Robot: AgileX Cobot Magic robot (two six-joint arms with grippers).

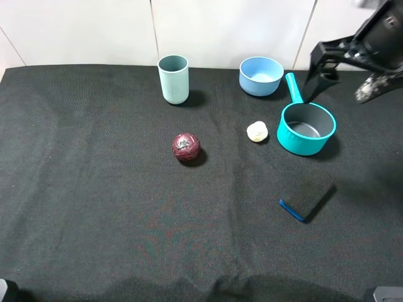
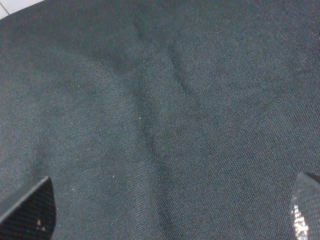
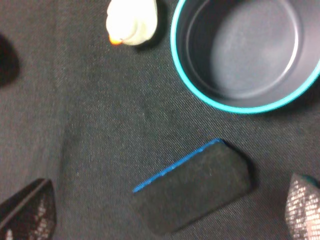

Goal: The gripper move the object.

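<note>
Closest to the high camera lies a dark sponge block with a blue edge (image 1: pixel 306 196), flat on the black cloth (image 1: pixel 94 220). Just behind it sits the teal saucepan (image 1: pixel 306 129), right way up, with nothing inside its grey bowl. Its long straight handle (image 1: pixel 293 87) points away toward the back wall, close to the light-blue bowl (image 1: pixel 261 75).

Up in the air behind the pan hangs the right gripper (image 1: pixel 322 63). Its two fingers are spread wide apart and hold nothing. The left gripper (image 2: pixel 170 220) shows only its two tips far apart over bare cloth, so it looks spread wide too, with nothing between them.

I think the pan is hard and stiff, smooth and a bit slippery, and likely light since it is empty. The handle looks like the best place to pinch. The round rim is another spot, one finger inside and one outside.

A small cream toy (image 1: pixel 257 131) sits just beside the pan. A dark red ball (image 1: pixel 186 146) lies farther off, and a tall pale cup (image 1: pixel 173 78) stands near the back. The pan is near the right edge of the table. The front left has lots of free cloth.
</note>
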